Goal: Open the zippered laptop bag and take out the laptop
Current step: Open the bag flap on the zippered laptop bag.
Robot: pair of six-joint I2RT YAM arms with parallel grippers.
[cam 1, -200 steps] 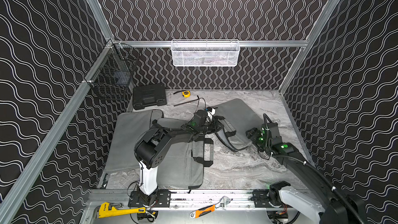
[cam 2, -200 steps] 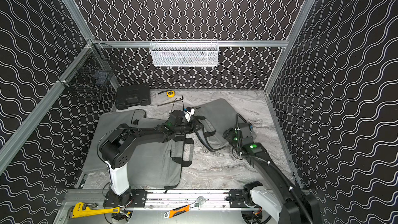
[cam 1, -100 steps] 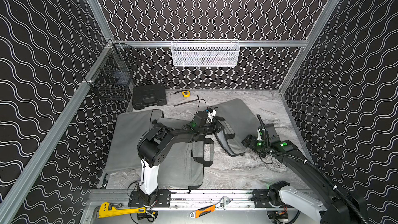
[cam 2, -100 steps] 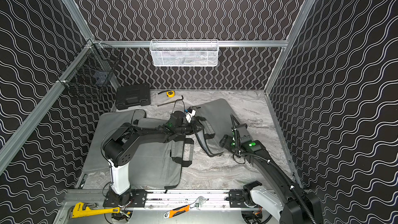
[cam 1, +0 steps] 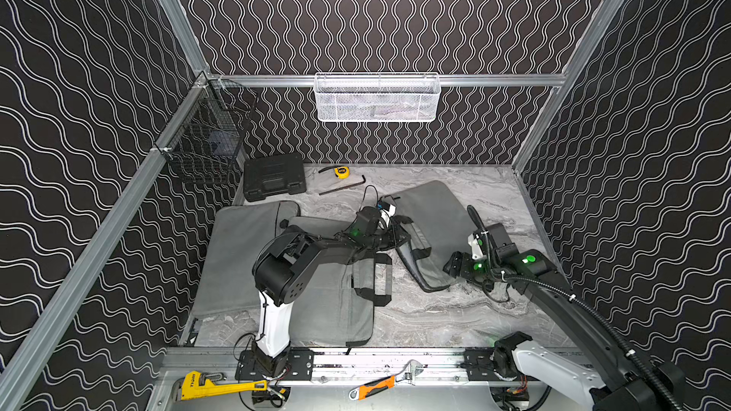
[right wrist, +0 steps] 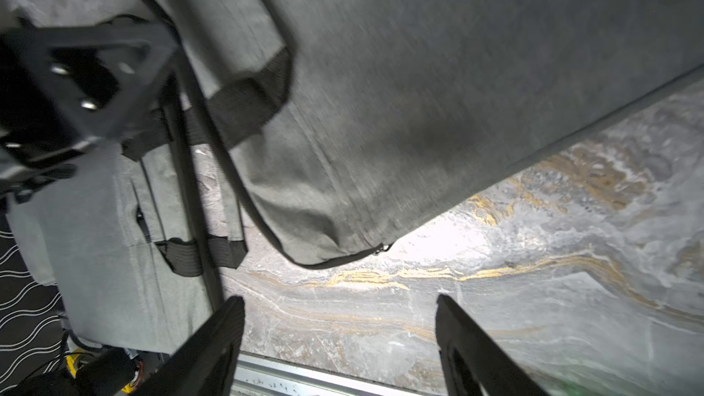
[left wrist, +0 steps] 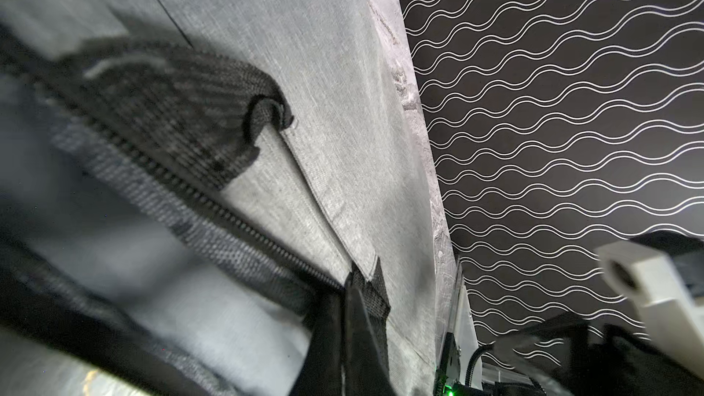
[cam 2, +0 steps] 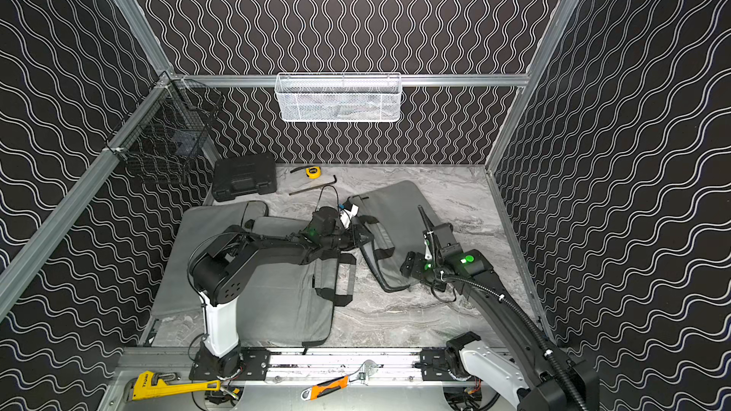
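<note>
Black webbing at the left gripper [left wrist: 348,293] [cam 1: 397,237], is it gripped or just touching? (mk)

Jaws fully closed. Tips sit on the webbing tab [left wrist: 371,291] beside the zipper [left wrist: 228,211]. Can't tell if any fabric is pinched between them, the wrist view is blurred there. (jo)

Right gripper [right wrist: 339,299] [cam 1: 453,264]? (mk)

Spread wide, holding nothing, touching nothing. It hangs over the bare marble table [right wrist: 533,260], just off the bag's near corner. (jo)

Where's the laptop bag [cam 1: 435,211] [cam 2: 395,203]? (mk)

Right of centre, lying at an angle on the table, seen in both top views. Left gripper is at its left edge by the handle strap [left wrist: 171,108]. (jo)

Condition? (mk)

Grey woven fabric, black handles, black edge trim. Zipper teeth look parted along the stretch the left wrist view shows. Zipper pull [right wrist: 384,247] sits at the rounded near corner, and the edge up to it looks open. Can't tell whether the left edge is lifted off the table. (jo)
</note>
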